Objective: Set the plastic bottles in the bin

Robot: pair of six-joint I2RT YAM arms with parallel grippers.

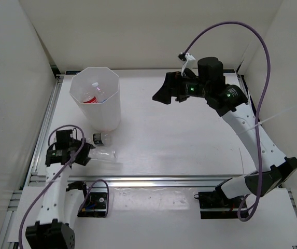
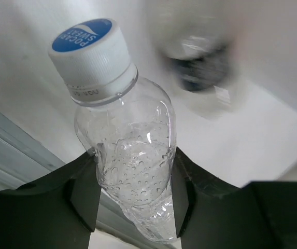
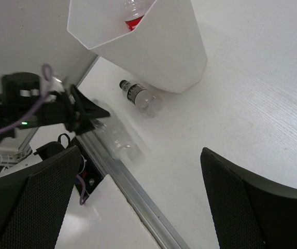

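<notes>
The left claw [image 2: 133, 194] is clenched on a clear white-capped bottle [image 2: 130, 150] lifted above the worktop [image 1: 189, 140] near the white bin [image 1: 109, 111]; the right claw [image 1: 165, 94] hangs spread wide, grasping nothing

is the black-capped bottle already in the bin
No, the black-capped bottle lies on its side on the table, just outside the bin near its base.
</notes>
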